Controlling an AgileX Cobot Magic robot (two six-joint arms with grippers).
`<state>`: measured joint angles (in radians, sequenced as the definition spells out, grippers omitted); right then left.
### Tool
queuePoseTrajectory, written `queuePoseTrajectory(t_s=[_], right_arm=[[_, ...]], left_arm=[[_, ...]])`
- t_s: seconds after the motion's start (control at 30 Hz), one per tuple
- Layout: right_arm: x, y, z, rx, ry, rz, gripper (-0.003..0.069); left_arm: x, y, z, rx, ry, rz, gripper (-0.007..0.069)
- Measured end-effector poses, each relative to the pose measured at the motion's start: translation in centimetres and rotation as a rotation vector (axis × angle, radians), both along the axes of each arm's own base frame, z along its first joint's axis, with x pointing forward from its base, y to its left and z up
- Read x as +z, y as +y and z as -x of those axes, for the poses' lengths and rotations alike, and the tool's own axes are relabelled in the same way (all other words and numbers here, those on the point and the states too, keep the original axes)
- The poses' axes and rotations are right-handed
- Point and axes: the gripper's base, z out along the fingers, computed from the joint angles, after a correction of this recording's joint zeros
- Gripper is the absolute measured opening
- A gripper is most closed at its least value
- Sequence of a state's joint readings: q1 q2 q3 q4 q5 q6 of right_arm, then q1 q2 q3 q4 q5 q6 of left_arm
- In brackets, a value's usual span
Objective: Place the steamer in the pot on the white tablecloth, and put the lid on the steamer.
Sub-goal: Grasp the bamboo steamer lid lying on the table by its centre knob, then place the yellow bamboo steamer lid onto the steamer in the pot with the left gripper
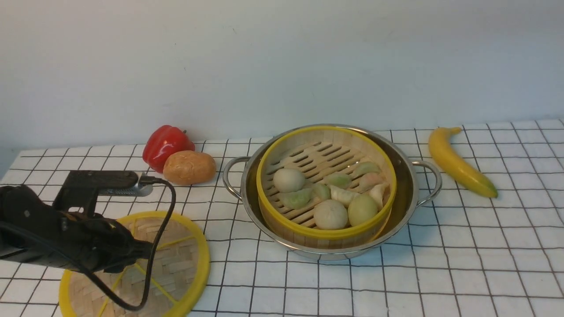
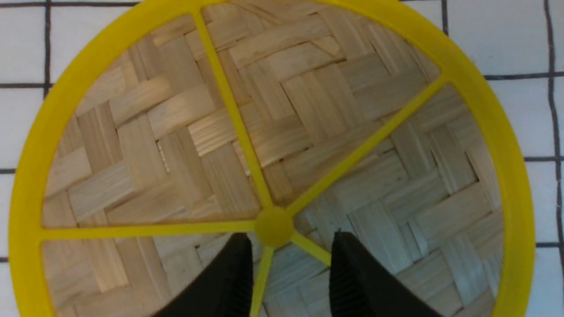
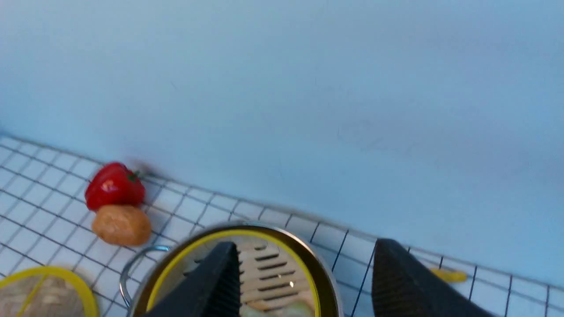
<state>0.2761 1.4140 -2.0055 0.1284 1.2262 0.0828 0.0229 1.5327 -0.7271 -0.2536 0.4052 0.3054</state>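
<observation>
The steamer point(image 1: 324, 231), holding several dumplings and buns, sits inside the pot point(image 1: 407, 185) on the white tablecloth point(image 1: 440, 264). The lid point(image 1: 185, 259) lies flat on the cloth at the front left, partly under my left arm point(image 1: 66, 237). In the left wrist view my left gripper point(image 2: 288, 234) is open just above the lid point(image 2: 176, 132), its fingers either side of a spoke beside the centre hub point(image 2: 273, 226). My right gripper point(image 3: 304, 246) is open and empty, raised high, well short of the steamer point(image 3: 273, 268) and pot point(image 3: 328, 281). It does not show in the front view.
A red pepper point(image 1: 165, 145) and a brown bread roll point(image 1: 189, 167) lie left of the pot near the wall. A banana point(image 1: 458, 163) lies right of the pot. The left arm's black cable point(image 1: 169, 207) loops over the lid.
</observation>
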Motion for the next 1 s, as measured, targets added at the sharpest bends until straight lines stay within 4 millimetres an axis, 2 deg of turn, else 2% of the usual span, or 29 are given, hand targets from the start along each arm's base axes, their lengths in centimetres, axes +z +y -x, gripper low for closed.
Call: queuePoseTrajectory(t_s=[0.03,0.07,0.13,0.23,0.3,0.33,0.37,0.4,0.47,0.5,0.6,0.73,0.77,0.83,0.87,0.9,0.93,1.0], right_arm=[[0.0,0.0,0.0,0.000,0.000,0.001,0.0399],[2.0,-1.0,3.5,0.004,-0.083,-0.019,0.0384],[4.0,-2.2,7.8,0.006,-0.181,-0.044,0.0365],[5.1,-3.0,10.8,0.006,-0.244,-0.062,0.0353],[6.0,-4.1,14.5,0.006,-0.320,-0.081,0.0337],[6.3,-4.4,15.8,0.006,-0.347,-0.089,0.0332],[6.4,-4.6,16.2,0.006,-0.357,-0.092,0.0329],[6.7,-5.1,18.0,0.006,-0.393,-0.102,0.0320],[6.9,-5.6,20.0,0.005,-0.433,-0.113,0.0309],[6.9,-5.7,20.2,0.005,-0.437,-0.114,0.0309],[7.1,-6.4,22.7,0.002,-0.487,-0.127,0.0291],[7.2,-6.8,23.9,0.001,-0.512,-0.134,0.0275],[7.1,-6.8,24.0,0.001,-0.513,-0.134,0.0271],[6.6,-6.7,23.7,0.002,-0.494,-0.129,0.0259],[6.6,-6.7,23.6,0.002,-0.490,-0.128,0.0259],[6.4,-6.6,23.3,0.002,-0.478,-0.124,0.0256],[5.8,-6.4,22.6,0.001,-0.447,-0.115,0.0253],[5.0,-6.1,21.6,0.000,-0.403,-0.102,0.0248]], left_arm=[[-0.1,0.0,-0.1,0.000,0.002,0.000,0.0243],[-0.3,0.0,-0.6,0.001,0.007,0.000,0.0243],[-0.8,0.1,-1.1,0.002,0.013,-0.002,0.0243],[-1.0,0.1,-1.2,0.002,0.022,-0.002,0.0243],[-1.3,0.1,-1.3,0.002,0.031,-0.002,0.0243],[-1.4,0.1,-1.3,0.002,0.035,-0.002,0.0243],[-1.5,0.1,-1.3,0.002,0.036,-0.002,0.0243],[-1.7,0.1,-1.3,0.002,0.045,-0.002,0.0242],[-1.9,0.1,-1.4,0.002,0.052,-0.002,0.0225],[-1.9,0.1,-1.4,0.002,0.051,-0.002,0.0218],[-1.7,0.1,-1.6,-0.017,0.047,-0.020,0.0127],[-0.4,0.3,-2.2,-0.055,0.066,-0.050,0.0116],[0.4,0.3,-2.4,-0.065,0.068,-0.061,0.0116],[3.3,0.5,-3.0,-0.067,0.059,-0.083,0.0116],[3.6,0.5,-3.0,-0.066,0.057,-0.084,0.0116],[4.7,0.5,-3.3,-0.058,0.046,-0.086,0.0116],[7.0,0.3,-4.0,-0.049,0.008,-0.083,0.0116],[10.1,-0.7,-4.8,-0.070,-0.057,-0.081,0.0116]])
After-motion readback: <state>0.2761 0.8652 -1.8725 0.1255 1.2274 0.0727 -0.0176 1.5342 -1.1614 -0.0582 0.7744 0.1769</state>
